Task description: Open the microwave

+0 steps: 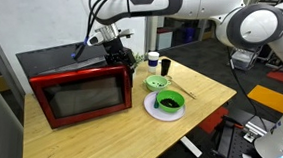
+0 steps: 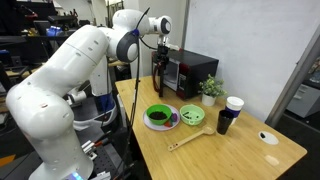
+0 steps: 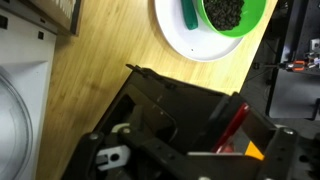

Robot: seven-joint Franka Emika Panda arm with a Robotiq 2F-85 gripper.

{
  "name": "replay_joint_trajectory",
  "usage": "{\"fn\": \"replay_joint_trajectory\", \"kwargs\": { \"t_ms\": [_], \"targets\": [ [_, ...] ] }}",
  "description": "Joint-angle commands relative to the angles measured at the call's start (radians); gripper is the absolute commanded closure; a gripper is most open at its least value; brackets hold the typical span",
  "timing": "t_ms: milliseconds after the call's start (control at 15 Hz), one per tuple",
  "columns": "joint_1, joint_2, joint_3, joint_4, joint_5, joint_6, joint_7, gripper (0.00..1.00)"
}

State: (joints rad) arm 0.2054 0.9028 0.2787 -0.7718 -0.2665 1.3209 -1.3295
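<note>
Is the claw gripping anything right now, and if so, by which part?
No, it is open. In an exterior view the claw sits at an upper corner of the microwave, but no view shows its fingers closing on anything.

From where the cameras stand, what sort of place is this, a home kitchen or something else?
Probably a robotics lab, not a home kitchen: the red microwave sits on a wooden table, with cluttered equipment behind it and orange-yellow marking on the floor.
</note>
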Motion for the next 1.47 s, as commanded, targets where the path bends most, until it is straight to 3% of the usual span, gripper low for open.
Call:
{"fn": "replay_joint_trajectory", "kwargs": {
  "t_ms": [0, 1400],
  "targets": [
    [-0.002, -0.052, 0.016, -0.111, -0.002, 0.041, -0.012, 0.0],
    [0.023, -0.391, 0.068, -0.68, -0.052, 0.344, 0.114, 0.0]
  ]
}}
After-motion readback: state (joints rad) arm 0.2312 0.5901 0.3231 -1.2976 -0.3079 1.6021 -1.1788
